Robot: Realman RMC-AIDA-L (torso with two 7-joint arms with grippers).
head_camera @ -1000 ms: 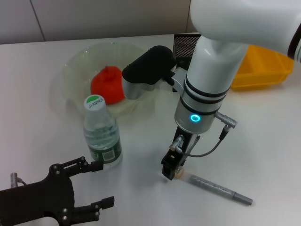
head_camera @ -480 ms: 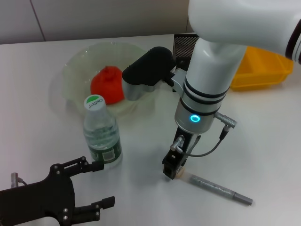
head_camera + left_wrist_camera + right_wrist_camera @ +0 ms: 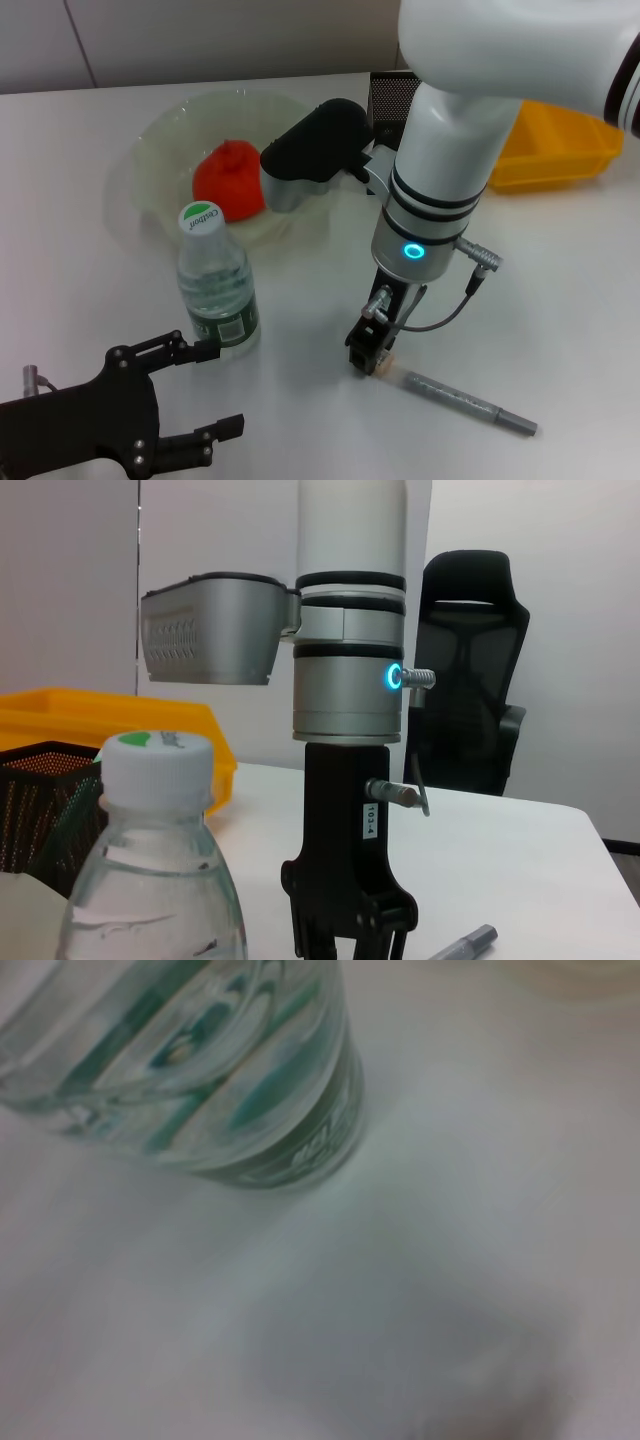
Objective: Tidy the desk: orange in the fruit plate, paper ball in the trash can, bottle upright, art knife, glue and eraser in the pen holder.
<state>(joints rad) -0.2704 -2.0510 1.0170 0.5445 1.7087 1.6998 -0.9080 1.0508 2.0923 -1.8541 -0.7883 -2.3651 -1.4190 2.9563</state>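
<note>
The clear bottle [image 3: 215, 275] with a white and green cap stands upright on the white desk; it also fills the near left wrist view as the bottle [image 3: 155, 880], and its base shows as the bottle [image 3: 200, 1070]. The orange [image 3: 228, 178] lies in the translucent fruit plate [image 3: 160, 135]. My right gripper [image 3: 368, 356] points down at the desk, shut on a small beige eraser [image 3: 383, 369]. Beside it lies the grey art knife [image 3: 470, 403]. My left gripper [image 3: 215, 390] is open at the lower left, one finger by the bottle's base. Paper ball, glue and trash can are out of view.
The black mesh pen holder [image 3: 395, 95] stands at the back behind my right arm. A yellow tray [image 3: 560, 140] sits at the back right. The left wrist view also shows the pen holder [image 3: 40, 800] and the right gripper [image 3: 348, 945].
My right gripper is still down at the desk with the eraser at its tips. The left gripper and the bottle have stayed put.
</note>
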